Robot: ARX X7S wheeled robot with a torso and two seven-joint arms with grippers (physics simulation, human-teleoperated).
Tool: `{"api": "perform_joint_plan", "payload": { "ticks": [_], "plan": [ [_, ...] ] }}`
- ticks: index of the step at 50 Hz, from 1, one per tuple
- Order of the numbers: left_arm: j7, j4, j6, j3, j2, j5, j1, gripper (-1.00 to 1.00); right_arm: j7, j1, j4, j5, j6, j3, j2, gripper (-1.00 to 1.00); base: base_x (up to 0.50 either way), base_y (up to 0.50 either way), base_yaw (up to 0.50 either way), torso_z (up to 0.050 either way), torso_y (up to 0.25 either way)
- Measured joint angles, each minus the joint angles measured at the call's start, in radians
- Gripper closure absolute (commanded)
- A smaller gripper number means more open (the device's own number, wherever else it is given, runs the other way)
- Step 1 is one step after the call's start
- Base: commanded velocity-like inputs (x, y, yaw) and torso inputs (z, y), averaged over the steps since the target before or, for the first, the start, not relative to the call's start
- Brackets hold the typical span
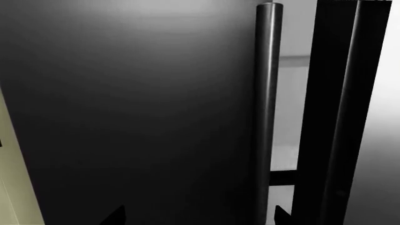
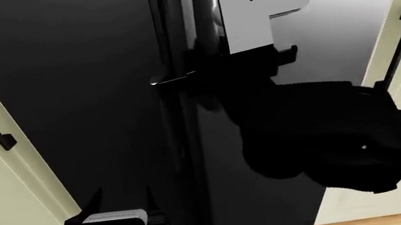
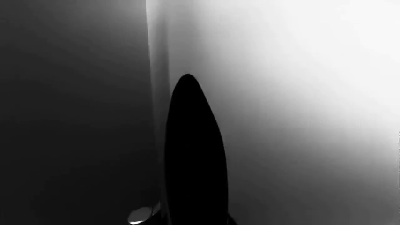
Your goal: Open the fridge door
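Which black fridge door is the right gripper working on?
The right gripper is at the right-hand black door, at its vertical bar handle by the centre seam. The left-hand black door is untouched; the left gripper hangs low before it.

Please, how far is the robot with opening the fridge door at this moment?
Done: the right gripper is at the bar handle of the fridge door. In hand: taking hold; whether it is closed on the bar is hidden. Left: pulling the door further open. A pale strip in the left wrist view is a gap, but no wide opening shows. The left gripper hangs low, open.
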Motion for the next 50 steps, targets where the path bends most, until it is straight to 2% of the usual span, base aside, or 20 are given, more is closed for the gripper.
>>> {"api": "perform_joint_plan", "payload": {
  "ticks": [18,50],
  "plan": [
    [-0.007,-0.008,0.008,0.014,0.000,0.012,0.000,-1.00,-0.074,0.005,-0.200,0.143,-0.005,0.047,0.201,1.00,0.00,0.00,0.00,0.000,0.002],
    [-0.016,-0.010,0.010,0.029,-0.005,0.014,0.000,-1.00,-0.235,0.003,-0.373,0.310,-0.017,0.108,0.471,1.00,0.00,0.00,0.00,0.000,0.003]
  ]
}}
